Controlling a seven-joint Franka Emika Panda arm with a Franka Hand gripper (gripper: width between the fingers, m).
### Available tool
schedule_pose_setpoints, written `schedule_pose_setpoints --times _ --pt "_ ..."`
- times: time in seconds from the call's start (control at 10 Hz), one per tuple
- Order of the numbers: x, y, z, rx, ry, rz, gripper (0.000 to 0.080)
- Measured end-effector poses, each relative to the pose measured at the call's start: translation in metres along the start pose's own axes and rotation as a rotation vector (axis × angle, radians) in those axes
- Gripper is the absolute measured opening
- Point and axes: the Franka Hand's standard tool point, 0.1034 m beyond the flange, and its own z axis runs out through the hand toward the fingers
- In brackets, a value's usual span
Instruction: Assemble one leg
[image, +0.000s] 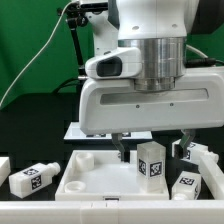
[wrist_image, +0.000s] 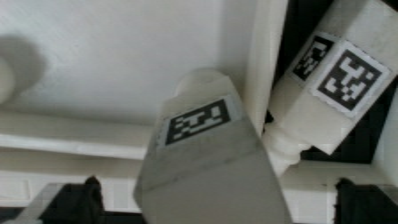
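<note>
One leg standing upright between the gripper fingers, in the tray, tag facing the exterior camera. Gripper open around that leg: in the wrist view, leg fills the centre, dark fingertips flanking its near end, which is cut off by the frame edge. Most of the arm's body blocking the scene behind in the exterior view. More legs lying around: second leg at the exterior view's left, third leg at its right, partly hidden behind the tray rim. Fourth leg just beside the standing one in the wrist view; contact between them unclear. Marker board barely visible behind the arm. Wrist picture blurred, tray detail faint.
</note>
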Motion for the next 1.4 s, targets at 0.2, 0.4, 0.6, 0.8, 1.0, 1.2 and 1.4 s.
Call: schedule_pose_setpoints --times 0.2,0.4,0.6,0.8,1.0,1.2,1.4 --pt "-0.0017 0.0013 -0.0001 0.001 -0.002 -0.044 0.0649" --pt "-0.0024 0.0008 -0.0001 0.001 -0.003 -0.042 0.052" --pt "-0.0025 0.0005 0.0003 0.001 -0.003 -0.042 0.0284" --pt "-0.0026 0.0005 0.0004 0.002 -0.003 -0.011 0.0284" --pt "-0.0026 0.0005 0.0004 0.002 -0.003 -0.01 0.0284" --pt "-0.0027 0.0 0.0008 0.004 -0.004 0.162 0.0284" --pt "-0.0029 0.0009 0.0012 0.013 -0.004 0.366 0.0284"
